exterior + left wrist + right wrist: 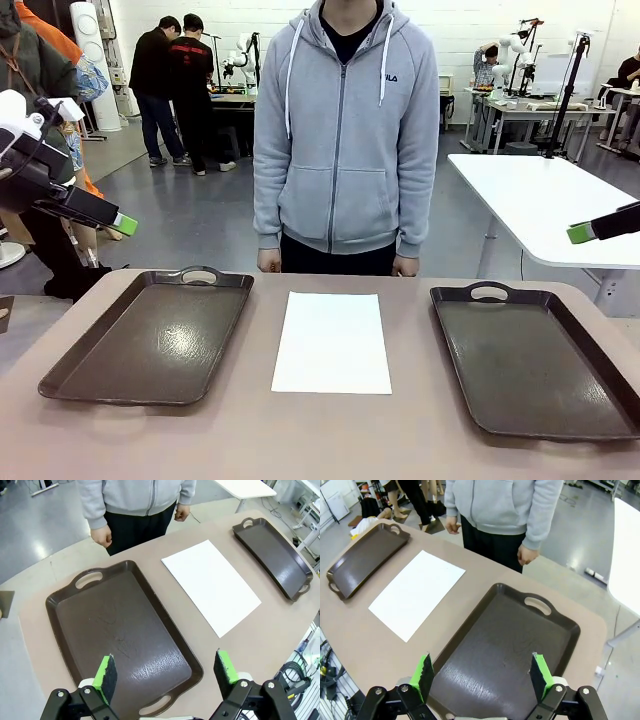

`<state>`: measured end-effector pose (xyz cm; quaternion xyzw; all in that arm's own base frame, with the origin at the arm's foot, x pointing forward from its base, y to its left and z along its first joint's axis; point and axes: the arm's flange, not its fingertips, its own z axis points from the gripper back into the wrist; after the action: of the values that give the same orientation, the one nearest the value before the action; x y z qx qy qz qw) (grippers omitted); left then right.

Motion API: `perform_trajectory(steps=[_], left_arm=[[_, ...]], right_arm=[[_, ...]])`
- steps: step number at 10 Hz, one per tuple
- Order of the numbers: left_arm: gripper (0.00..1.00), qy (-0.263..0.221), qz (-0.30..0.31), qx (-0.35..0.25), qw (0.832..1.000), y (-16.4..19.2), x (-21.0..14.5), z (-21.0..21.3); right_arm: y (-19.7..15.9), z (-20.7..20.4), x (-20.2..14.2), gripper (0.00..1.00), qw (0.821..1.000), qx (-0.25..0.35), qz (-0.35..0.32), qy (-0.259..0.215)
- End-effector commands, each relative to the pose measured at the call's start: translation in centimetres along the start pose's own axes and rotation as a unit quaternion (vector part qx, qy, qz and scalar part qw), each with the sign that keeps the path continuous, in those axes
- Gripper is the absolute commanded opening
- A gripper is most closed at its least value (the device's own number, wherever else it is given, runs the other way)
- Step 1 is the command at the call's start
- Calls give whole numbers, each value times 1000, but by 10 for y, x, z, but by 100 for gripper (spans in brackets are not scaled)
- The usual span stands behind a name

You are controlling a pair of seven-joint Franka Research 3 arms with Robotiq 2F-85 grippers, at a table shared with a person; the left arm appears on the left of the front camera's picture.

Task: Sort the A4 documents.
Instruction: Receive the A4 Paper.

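A blank white A4 document (332, 342) lies flat on the table's middle, between two dark brown trays; it shows too in the left wrist view (211, 585) and the right wrist view (417, 592). My left gripper (167, 672) hangs open high above the near end of the left tray (150, 335), nothing between its green pads. My right gripper (482, 675) is open above the right tray (535, 365), likewise holding nothing. In the front view its green fingertip (580, 233) pokes in at the right edge, and the left arm's fingertip (124, 224) at the left.
A person in a grey hoodie (345, 130) stands at the far edge, hands down by the table. Both trays, left (120, 635) and right (505, 652), hold nothing. A white table (545, 200) stands behind at the right. The near table strip is bare.
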<state>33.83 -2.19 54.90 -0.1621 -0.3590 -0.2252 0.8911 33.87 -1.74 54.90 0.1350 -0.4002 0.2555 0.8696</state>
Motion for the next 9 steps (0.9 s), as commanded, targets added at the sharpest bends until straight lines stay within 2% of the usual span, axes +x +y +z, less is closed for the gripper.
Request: perform_trajectory(steps=[1, 9], left_arm=[[100, -3, -1, -3, 1000, 1, 0, 1], [100, -3, -1, -3, 1000, 1, 0, 1]], right_arm=[[0, -1, 0, 100, 1000, 2, 0, -2], [0, -1, 0, 100, 1000, 2, 0, -2]])
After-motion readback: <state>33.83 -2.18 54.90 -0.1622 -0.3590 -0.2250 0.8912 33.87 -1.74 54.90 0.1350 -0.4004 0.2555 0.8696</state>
